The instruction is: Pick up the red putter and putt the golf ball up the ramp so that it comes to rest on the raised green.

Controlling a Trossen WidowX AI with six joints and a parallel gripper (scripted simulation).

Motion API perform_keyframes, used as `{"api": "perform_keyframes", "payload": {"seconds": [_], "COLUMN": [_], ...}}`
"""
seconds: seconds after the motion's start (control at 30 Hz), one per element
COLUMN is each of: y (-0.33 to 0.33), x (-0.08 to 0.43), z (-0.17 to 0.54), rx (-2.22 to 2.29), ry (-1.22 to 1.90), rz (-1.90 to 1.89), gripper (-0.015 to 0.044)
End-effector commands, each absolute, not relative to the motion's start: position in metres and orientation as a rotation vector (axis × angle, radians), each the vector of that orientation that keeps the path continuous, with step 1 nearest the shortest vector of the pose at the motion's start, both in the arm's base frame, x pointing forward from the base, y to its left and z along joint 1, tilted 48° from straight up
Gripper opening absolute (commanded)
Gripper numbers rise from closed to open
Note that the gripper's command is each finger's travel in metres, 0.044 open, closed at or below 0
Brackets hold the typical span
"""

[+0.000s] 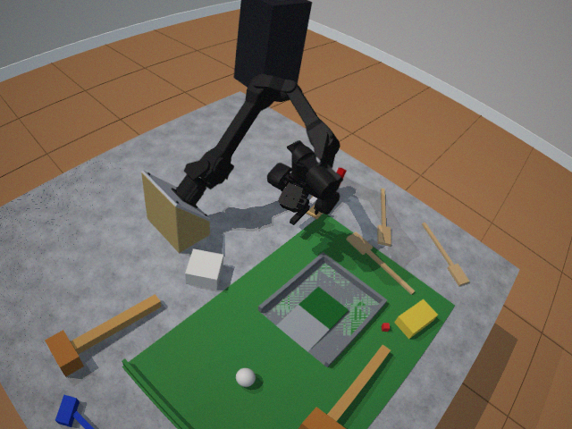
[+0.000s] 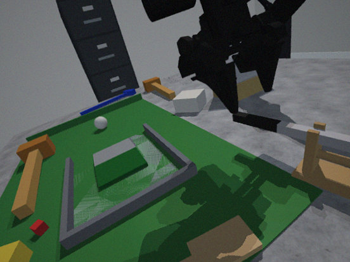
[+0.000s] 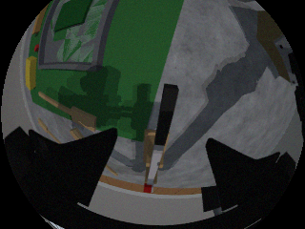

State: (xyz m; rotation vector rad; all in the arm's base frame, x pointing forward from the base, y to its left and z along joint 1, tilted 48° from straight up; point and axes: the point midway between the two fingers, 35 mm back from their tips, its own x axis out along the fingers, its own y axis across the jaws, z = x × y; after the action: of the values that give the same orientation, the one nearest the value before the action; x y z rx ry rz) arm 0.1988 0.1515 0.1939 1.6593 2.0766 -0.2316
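The putter has a black grip, a grey shaft and a red head. It rests on a wooden stand. My gripper is open and empty, above the putter, whose line runs between the fingers in the wrist view. The white golf ball lies on the green mat before the grey ramp. The dark raised green adjoins the ramp.
Low grey walls bound the raised green on three sides. A white block, a yellow block, a small red cube, wooden mallets, wooden paddles and a blue mallet lie around.
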Motion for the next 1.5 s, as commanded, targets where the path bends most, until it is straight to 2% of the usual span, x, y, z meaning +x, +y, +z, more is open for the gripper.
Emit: {"api": "perform_keyframes", "payload": {"seconds": [0.0,1.27,1.47], "y": [0.158,0.202,0.201], "x": [0.197,0.191,0.192], "z": [0.188,0.15,0.153], "rx": [1.665,1.667,1.667], "ry": [2.084,2.085,2.086], "rz": [-0.236,-0.232,-0.223], "gripper": [0.044,0.044,0.0282]}}
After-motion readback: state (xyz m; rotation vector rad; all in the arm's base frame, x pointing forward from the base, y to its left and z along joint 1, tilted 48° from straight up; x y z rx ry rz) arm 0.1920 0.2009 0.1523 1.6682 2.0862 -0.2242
